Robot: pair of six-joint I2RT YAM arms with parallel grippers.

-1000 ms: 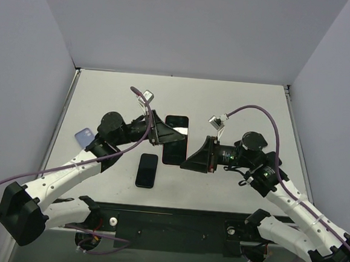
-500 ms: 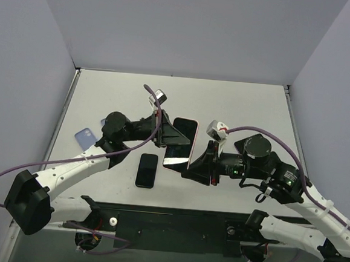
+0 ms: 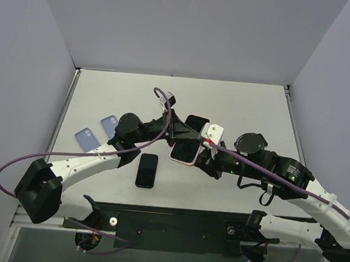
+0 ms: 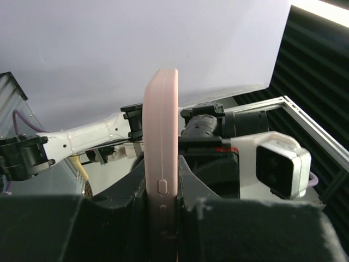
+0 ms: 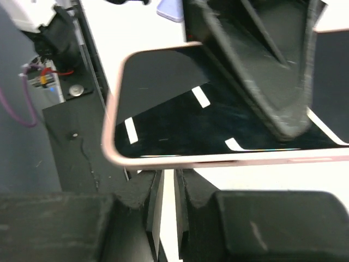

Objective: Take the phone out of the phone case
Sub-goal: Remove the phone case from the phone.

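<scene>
- left gripper [image 4: 162, 218] clenched on the pink phone case [image 4: 161, 125]; phone [image 5: 158, 103] inside it, lifted off the table [image 3: 249, 106];
- right gripper [image 5: 166, 191] pinched shut just under the case's long edge; whether it touches the case, cannot tell

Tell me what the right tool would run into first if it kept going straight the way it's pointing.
The pink phone case, clamped in the left tool: its long edge sits just beyond the shut right tool. Depth is unclear, so they may be touching.
</scene>
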